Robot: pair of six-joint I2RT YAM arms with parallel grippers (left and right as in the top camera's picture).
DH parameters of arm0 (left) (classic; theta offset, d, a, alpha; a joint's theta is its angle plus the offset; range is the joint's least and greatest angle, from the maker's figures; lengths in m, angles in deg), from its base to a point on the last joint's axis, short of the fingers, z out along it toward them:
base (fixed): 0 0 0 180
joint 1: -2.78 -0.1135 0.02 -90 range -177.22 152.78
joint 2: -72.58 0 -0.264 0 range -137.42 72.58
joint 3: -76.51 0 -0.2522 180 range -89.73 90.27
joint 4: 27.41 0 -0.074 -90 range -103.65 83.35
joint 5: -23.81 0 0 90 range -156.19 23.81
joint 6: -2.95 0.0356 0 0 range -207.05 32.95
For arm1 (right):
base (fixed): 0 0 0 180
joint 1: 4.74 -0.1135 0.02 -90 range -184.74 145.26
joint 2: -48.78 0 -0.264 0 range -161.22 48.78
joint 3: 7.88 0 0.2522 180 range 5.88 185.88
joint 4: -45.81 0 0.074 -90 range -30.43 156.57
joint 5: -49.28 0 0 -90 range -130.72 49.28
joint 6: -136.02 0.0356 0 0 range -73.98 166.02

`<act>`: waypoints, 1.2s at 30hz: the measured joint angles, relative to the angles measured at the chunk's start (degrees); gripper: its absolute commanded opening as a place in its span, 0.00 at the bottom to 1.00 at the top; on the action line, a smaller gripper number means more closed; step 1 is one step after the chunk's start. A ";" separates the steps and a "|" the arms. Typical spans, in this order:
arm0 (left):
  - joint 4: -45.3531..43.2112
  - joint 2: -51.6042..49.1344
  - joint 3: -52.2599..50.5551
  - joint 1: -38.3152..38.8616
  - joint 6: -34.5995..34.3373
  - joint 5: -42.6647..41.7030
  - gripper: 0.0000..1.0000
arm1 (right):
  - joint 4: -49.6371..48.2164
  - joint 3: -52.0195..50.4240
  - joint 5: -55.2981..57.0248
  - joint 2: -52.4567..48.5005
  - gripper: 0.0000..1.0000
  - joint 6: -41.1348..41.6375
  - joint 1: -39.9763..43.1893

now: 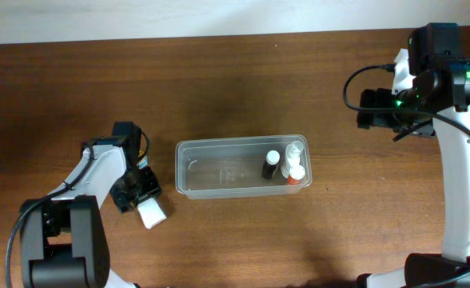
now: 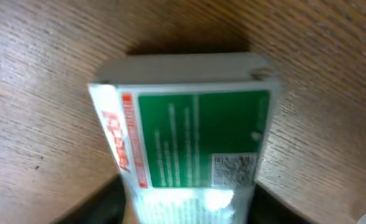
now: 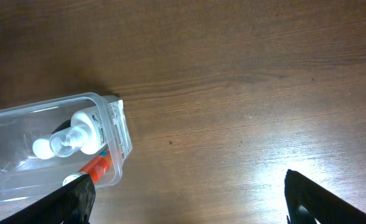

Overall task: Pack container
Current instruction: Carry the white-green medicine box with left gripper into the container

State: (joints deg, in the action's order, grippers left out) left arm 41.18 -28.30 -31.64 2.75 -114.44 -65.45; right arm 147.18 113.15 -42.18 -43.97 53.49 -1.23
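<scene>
- Nearest me, the left hand (image 1: 141, 198) is low over the worktop (image 1: 243, 72), its two dark fingers closing in on either side of a small box (image 2: 195, 130); I'd call it not yet clamped on that box; the box is white with a green printed panel and a red strip down one edge
- From above, the box pokes out past the fingertips, at an angle and well clear of the tub; whether it rests on the wood or hangs just above it, I cannot tell
- Further in, at the middle of the worktop, sits the container (image 1: 219, 170), the clear tub, lying lengthways and upright with no lid on it
- Three things are already packed at its right end, close together: a dark bottle (image 1: 271, 165) with a white cap, a white bottle with a clear cap, and an orange bottle with a white cap against the end wall; the left two thirds of the tub are bare
- Farthest off, the right hand (image 3: 186, 208) hangs over open wood beyond the tub's right end; its fingers are spread wide apart with nothing between them
- To my eye the packing is mostly done: the bottles are in but the box isn't the last piece, as another item still stands on the wood by the left hand
- What comes next, I'd judge, is carrying the box rightward over the rim and setting it down in the free left part, where there looks to be room enough
</scene>
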 measured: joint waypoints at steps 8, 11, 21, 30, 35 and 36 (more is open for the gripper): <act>1.36 0.00 0.00 0.00 0.09 0.02 0.42 | 0.02 -0.02 -0.11 0.00 0.88 0.00 0.00; 4.50 0.00 0.85 0.00 0.11 0.02 0.42 | 0.02 -0.02 -0.11 0.00 0.88 0.04 0.00; 6.69 14.08 15.87 5.62 8.92 0.59 0.36 | 0.00 -0.04 -0.11 0.00 0.88 0.02 0.00; -2.27 22.43 18.93 27.45 32.37 0.59 0.40 | -0.02 -0.04 -0.11 0.00 0.88 0.04 0.00; -3.06 14.08 18.91 32.41 39.54 0.57 0.44 | -0.02 -0.04 -0.13 0.00 0.88 0.02 0.00; -3.06 12.11 18.91 32.59 40.15 0.57 0.44 | -0.02 -0.04 -0.11 0.00 0.88 0.00 0.00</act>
State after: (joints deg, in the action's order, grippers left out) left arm 38.12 -16.19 -12.73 35.34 -74.29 -64.89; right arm 147.16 113.10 -42.29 -43.97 53.49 -1.23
